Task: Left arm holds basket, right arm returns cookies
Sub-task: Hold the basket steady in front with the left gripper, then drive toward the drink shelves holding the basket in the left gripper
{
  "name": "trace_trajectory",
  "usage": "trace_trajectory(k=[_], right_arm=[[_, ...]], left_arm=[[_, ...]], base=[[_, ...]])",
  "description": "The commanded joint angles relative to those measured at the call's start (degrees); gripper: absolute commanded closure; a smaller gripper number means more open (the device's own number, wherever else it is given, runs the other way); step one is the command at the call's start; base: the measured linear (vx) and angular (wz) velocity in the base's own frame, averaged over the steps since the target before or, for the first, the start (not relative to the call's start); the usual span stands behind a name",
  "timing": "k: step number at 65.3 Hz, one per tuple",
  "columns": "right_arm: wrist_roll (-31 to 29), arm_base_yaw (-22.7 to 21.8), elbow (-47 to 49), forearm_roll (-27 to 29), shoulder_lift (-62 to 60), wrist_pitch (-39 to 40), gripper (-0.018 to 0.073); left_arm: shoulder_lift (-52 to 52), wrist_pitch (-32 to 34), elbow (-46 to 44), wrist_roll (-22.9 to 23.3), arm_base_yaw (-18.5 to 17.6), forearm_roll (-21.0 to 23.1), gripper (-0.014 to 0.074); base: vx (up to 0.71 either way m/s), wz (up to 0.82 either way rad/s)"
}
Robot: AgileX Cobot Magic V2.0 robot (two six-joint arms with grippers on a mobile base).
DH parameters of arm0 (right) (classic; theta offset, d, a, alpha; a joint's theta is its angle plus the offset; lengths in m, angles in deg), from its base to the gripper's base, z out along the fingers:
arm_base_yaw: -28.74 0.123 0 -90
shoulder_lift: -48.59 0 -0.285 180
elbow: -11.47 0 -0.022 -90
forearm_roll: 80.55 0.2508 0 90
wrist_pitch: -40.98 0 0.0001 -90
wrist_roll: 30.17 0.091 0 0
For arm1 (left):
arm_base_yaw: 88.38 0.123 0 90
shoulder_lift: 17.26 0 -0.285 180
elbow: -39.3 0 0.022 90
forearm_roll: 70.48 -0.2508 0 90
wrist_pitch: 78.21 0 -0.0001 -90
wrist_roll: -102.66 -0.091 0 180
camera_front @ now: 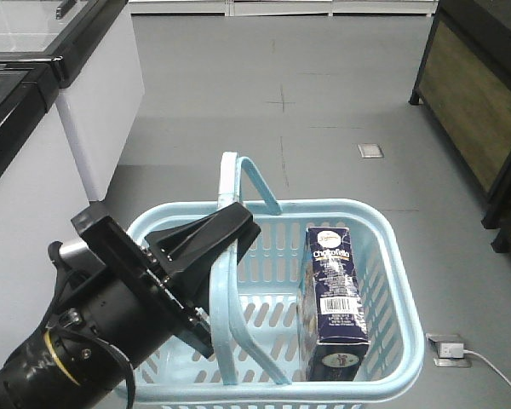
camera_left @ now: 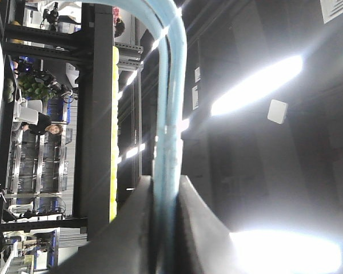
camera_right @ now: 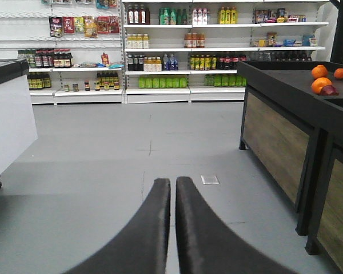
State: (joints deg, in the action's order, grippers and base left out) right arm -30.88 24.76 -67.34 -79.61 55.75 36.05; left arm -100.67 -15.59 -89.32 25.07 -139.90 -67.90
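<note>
Up front, we see the left arm [camera_front: 94, 341] reaching in from the lower left, its black left fingers [camera_front: 206, 240] clamped on the light blue basket [camera_front: 383, 247] at its raised handles [camera_front: 230, 281]. Whether one hoop or both sits in the grip, we cannot tell from this view. The cookies [camera_front: 334, 298], a dark navy box with a barcode on its side, stand upright inside the basket toward its right end, well apart from the fingers. Grey floor [camera_front: 307, 85] lies all around. A white cabinet [camera_front: 102, 94] stands at the left and a dark wooden display stand [camera_front: 477, 94] at the right. A wall plug with a white cable [camera_front: 450, 349] lies on the floor just beside the basket's right corner.

From the left wrist, we look along the two dark fingers, one on either side of the pale blue handle band [camera_left: 167, 142], which they touch on both sides. Beyond it are bright ceiling lights [camera_left: 257, 85] and a dark rack with a long yellow strip along its edge.

From the right wrist, the right fingers [camera_right: 154, 228] lie together with only a hairline slit between them, pointing over the floor. Ahead are white shelves of bottled drinks [camera_right: 177, 57]. At the right, oranges [camera_right: 321, 80] sit on a dark stand [camera_right: 286, 131].
</note>
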Motion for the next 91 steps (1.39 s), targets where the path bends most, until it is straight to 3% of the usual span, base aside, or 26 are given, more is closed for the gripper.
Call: trace_trajectory(k=[1, 91], right_arm=[[-0.36, 0.02, -1.07, -0.26, -0.76, 4.09, 0.0565], [-0.36, 0.02, -1.07, -0.26, -0.76, 4.09, 0.0565]], left_arm=[[2.00, 8.28, -1.64, 0.24, -0.44, 0.00, 0.0599], [2.00, 8.29, -1.64, 0.24, -0.44, 0.00, 0.0599]], base=[[0.00, 0.00], [0.10, 0.00]])
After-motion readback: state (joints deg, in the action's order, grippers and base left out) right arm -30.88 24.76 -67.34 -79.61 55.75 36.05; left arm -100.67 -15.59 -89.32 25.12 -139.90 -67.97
